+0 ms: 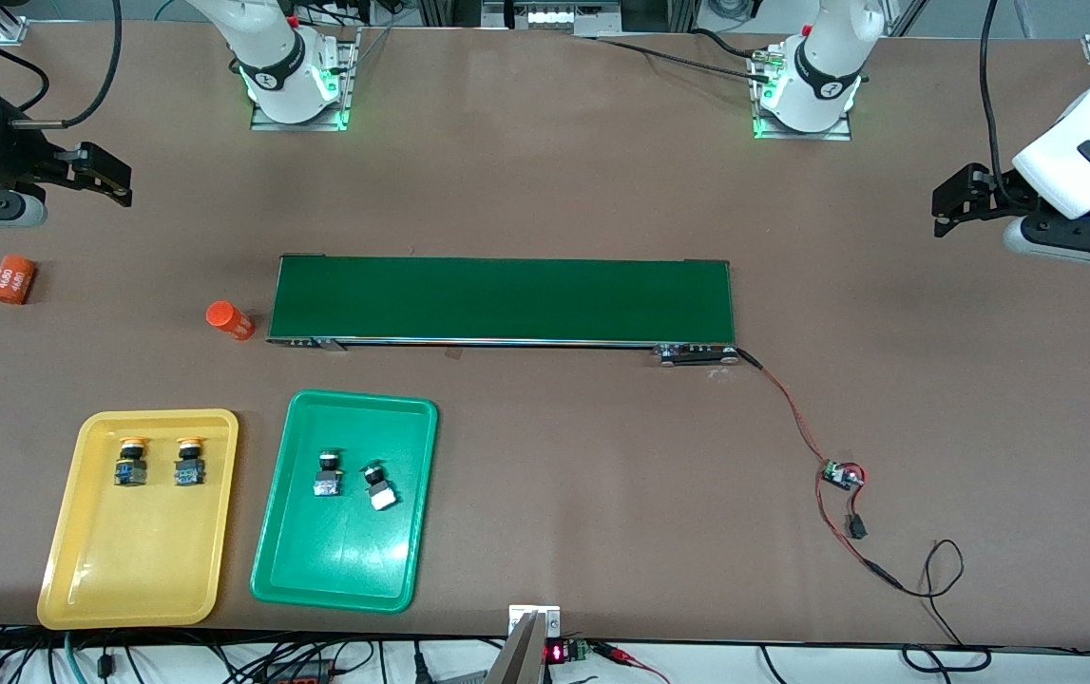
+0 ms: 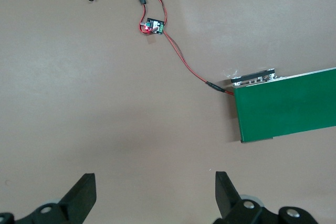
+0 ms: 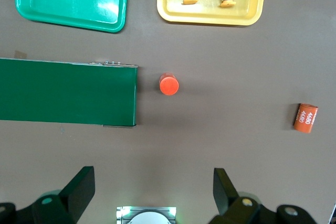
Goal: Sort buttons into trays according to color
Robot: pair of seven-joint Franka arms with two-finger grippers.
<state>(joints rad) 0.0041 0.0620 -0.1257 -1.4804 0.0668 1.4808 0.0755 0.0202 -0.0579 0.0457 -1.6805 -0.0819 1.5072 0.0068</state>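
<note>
Buttons lie sorted: yellow pair [image 1: 160, 463] in the yellow tray [image 1: 88, 570], green pair [image 1: 353, 475] in the green tray [image 1: 335, 570]. Light, rigid, top-heavy; best pinched across the body. Left gripper [image 1: 946, 204] and right gripper [image 1: 107, 176] wait over bare counter [image 1: 545, 190] at their own ends, jaws apart, empty.

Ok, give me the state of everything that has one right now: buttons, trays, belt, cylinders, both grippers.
Yellow buttons: both lying in yellow tray.
Green buttons: both lying in green tray.
Conveyor belt: nothing on it.
Orange cylinders: one upright beside the belt's end, one on its side.
Left gripper: open, holding nothing, over bare table.
Right gripper: open, holding nothing, over bare table.
</note>
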